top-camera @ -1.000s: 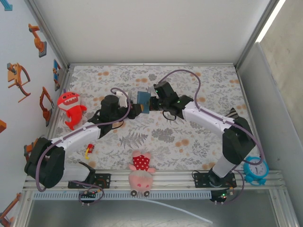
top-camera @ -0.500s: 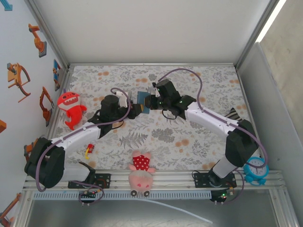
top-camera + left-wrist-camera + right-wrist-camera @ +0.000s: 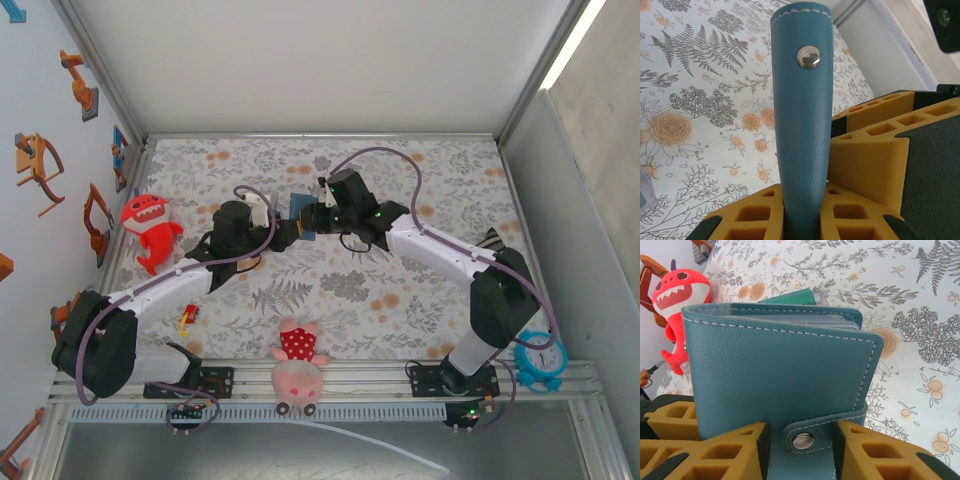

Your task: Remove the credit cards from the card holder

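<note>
Slate-blue card holder [image 3: 780, 375], folded closed: clamped in left gripper [image 3: 804, 205]; right gripper [image 3: 801, 452] part-open, fingers [image 3: 715, 450] flanking the snap tab [image 3: 807, 440].

Bright, even, diffuse light covers the table [image 3: 400, 300], and the shadows on it are faint and soft-edged. A light strip [image 3: 572, 42] at the top right corner of the overhead view is blown out to white. Both wrist views are sharp up close. The card holder [image 3: 780, 375] shows crisp stitching, its metal snap [image 3: 808, 56] carries a small glare spot, and the table's pattern behind reads clearly.
</note>
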